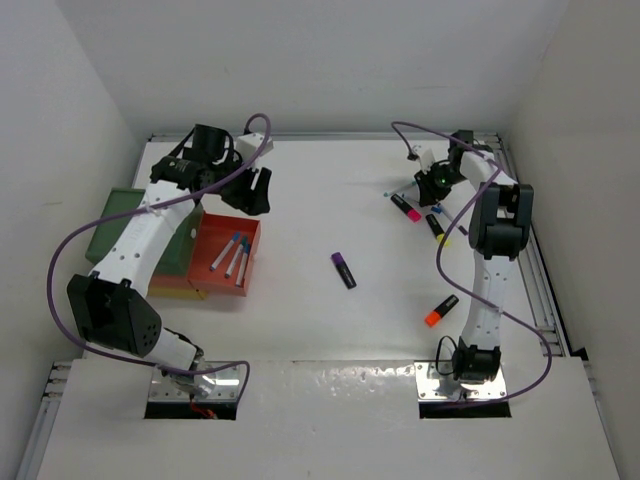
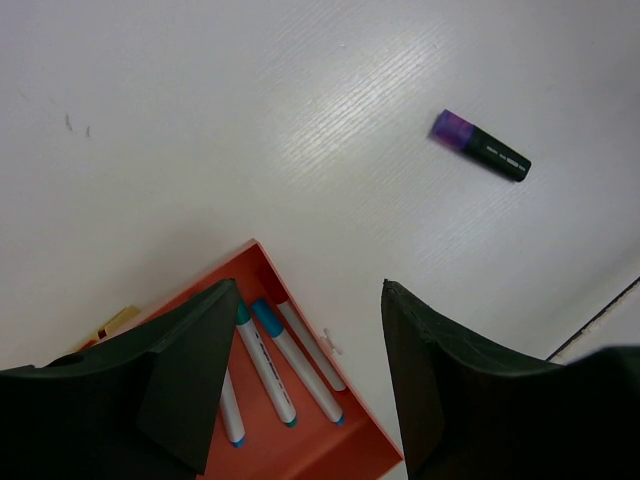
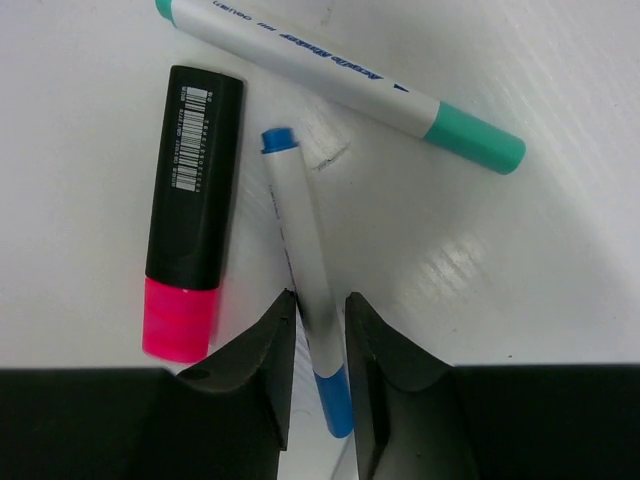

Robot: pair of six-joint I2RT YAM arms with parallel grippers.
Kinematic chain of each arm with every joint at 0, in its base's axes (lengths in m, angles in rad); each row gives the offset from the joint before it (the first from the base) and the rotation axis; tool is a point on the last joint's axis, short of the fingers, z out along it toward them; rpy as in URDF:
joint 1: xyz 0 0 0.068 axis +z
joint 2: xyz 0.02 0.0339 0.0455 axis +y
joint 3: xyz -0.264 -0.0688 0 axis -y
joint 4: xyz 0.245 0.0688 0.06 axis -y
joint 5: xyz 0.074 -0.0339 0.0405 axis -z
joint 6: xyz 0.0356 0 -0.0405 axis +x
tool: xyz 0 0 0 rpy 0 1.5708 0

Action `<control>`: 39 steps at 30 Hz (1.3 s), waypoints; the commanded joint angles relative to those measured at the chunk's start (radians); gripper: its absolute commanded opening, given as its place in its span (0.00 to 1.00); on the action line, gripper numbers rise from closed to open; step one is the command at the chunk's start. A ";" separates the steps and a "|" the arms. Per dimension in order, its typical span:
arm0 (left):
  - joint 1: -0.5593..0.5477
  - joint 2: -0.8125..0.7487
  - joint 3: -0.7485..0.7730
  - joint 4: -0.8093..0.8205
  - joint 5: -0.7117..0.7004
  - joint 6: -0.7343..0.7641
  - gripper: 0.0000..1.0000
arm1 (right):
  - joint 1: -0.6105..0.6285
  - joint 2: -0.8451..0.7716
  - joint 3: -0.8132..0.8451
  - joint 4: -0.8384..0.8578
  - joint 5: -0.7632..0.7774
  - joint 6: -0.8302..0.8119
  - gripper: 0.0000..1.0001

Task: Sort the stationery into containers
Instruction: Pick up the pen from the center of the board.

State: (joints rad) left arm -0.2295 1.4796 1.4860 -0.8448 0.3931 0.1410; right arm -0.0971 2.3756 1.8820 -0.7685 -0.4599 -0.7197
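My right gripper (image 3: 320,312) is down on the table at the far right (image 1: 432,186), its jaws closing round a white pen with blue caps (image 3: 300,230) that lies flat. A pink highlighter (image 3: 190,210) lies just left of it and a teal-capped pen (image 3: 340,80) lies beyond. My left gripper (image 2: 308,285) is open and empty, above the far edge of the red-orange tray (image 2: 300,450), which holds several white pens (image 2: 268,365). It also shows in the top view (image 1: 250,190). A purple highlighter (image 1: 343,270) lies mid-table.
A dark green tray (image 1: 115,225) sits left of the red-orange tray (image 1: 250,262), with a yellow tray (image 1: 175,291) at their near side. An orange highlighter (image 1: 440,311) and a yellow highlighter (image 1: 438,227) lie on the right, by the right arm.
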 commanded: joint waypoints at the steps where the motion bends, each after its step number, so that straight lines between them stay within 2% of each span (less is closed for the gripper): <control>1: 0.009 -0.012 -0.003 0.010 -0.007 -0.004 0.65 | -0.006 0.011 0.019 -0.028 -0.013 -0.061 0.23; 8: 0.016 0.014 0.046 0.001 -0.019 0.002 0.66 | 0.017 -0.022 -0.079 -0.058 0.047 -0.211 0.14; 13: 0.018 0.011 0.034 0.001 -0.011 0.000 0.66 | 0.028 -0.061 -0.159 -0.028 0.044 -0.233 0.00; 19: 0.044 0.008 0.042 0.018 0.000 -0.017 0.65 | 0.028 -0.113 -0.156 0.077 0.046 -0.098 0.00; 24: 0.097 -0.016 0.025 0.076 0.113 -0.018 0.65 | 0.023 -0.171 -0.104 0.074 -0.037 -0.032 0.00; 30: 0.104 -0.094 -0.075 0.300 0.226 -0.026 0.65 | 0.042 -0.266 -0.080 0.022 -0.115 0.031 0.00; 33: 0.073 -0.102 -0.092 0.332 0.265 0.012 0.65 | 0.054 -0.306 -0.080 -0.037 -0.189 0.077 0.00; 36: 0.004 -0.113 -0.096 0.334 0.265 0.136 0.65 | 0.077 -0.354 -0.110 -0.107 -0.282 0.123 0.00; 37: 0.004 -0.123 -0.099 0.335 0.253 0.219 0.65 | 0.088 -0.377 -0.136 -0.129 -0.330 0.143 0.00; 39: -0.082 -0.134 -0.121 0.345 0.231 0.297 0.65 | 0.124 -0.398 -0.167 -0.196 -0.385 0.155 0.00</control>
State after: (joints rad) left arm -0.2375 1.3952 1.3834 -0.5575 0.6006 0.2695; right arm -0.0204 2.0369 1.7508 -0.8448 -0.6804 -0.6205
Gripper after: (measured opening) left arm 0.646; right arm 0.108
